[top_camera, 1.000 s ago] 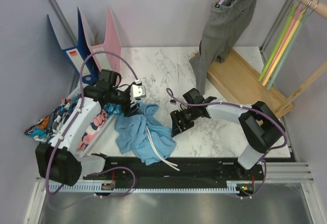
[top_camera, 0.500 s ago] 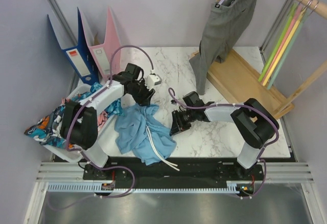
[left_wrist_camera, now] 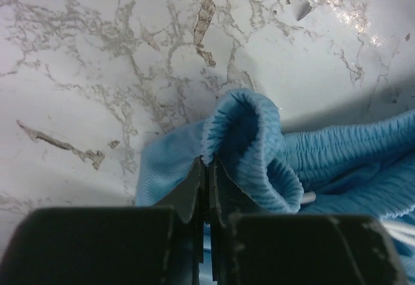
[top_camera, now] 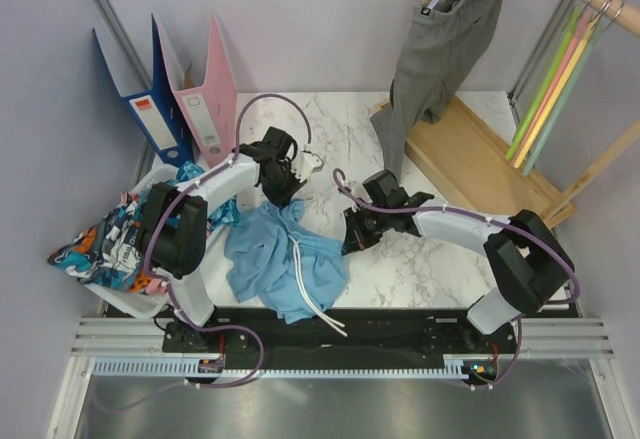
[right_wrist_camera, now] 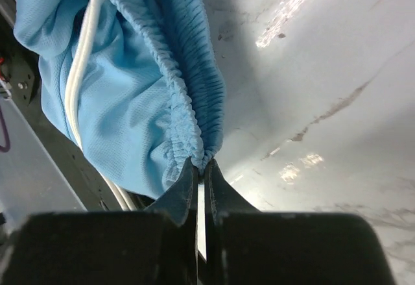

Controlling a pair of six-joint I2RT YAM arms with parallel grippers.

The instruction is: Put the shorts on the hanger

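This was a robotics lab work cell, not a home: robot arms point(top_camera: 455, 224) bolted to a black base rail point(top_camera: 390, 327) with a slotted cable duct point(top_camera: 330, 367), plain lilac partition walls point(top_camera: 320, 19), a marble-patterned tabletop point(top_camera: 340, 129), and props like ring binders point(top_camera: 205, 89) and a wooden clothes rack point(top_camera: 480, 154).

Right gripper point(right_wrist_camera: 201, 176) pinching shorts point(right_wrist_camera: 142, 97) waistband; white drawstring point(right_wrist_camera: 84, 71) over marble table point(right_wrist_camera: 324, 103).
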